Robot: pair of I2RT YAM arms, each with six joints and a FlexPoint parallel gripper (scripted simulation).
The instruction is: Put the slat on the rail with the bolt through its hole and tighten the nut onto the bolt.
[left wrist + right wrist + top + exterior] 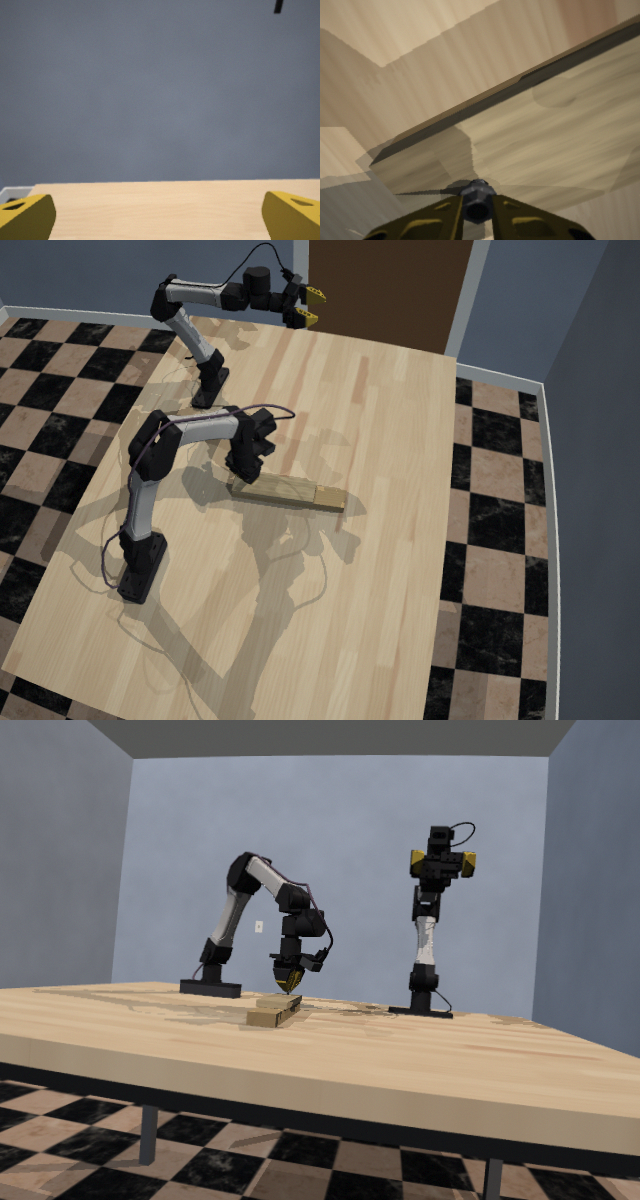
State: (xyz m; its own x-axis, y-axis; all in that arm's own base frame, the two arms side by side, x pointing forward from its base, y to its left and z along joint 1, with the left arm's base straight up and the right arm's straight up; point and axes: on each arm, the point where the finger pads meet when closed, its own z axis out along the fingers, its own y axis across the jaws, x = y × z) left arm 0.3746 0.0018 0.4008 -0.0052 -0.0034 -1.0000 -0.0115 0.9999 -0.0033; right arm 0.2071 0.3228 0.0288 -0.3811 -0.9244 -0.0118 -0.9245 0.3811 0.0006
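Right hand [250, 481] [287, 992] [477, 220] clenched on nut [477, 204] above slat [276, 488] [279, 1001] [570, 115]; left [321, 308] [443, 863] [159, 215] released. Tightening, we judge; next, turn until firm.

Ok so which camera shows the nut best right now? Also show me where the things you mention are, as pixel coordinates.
The right wrist view: the dark nut [477, 209] sits up close between the right gripper's [477, 202] fingertips, above the slat [545, 135]. In the top view, the arm hides it. The exterior view shows at most a dark speck under the fingertips. The left wrist view doesn't show it.
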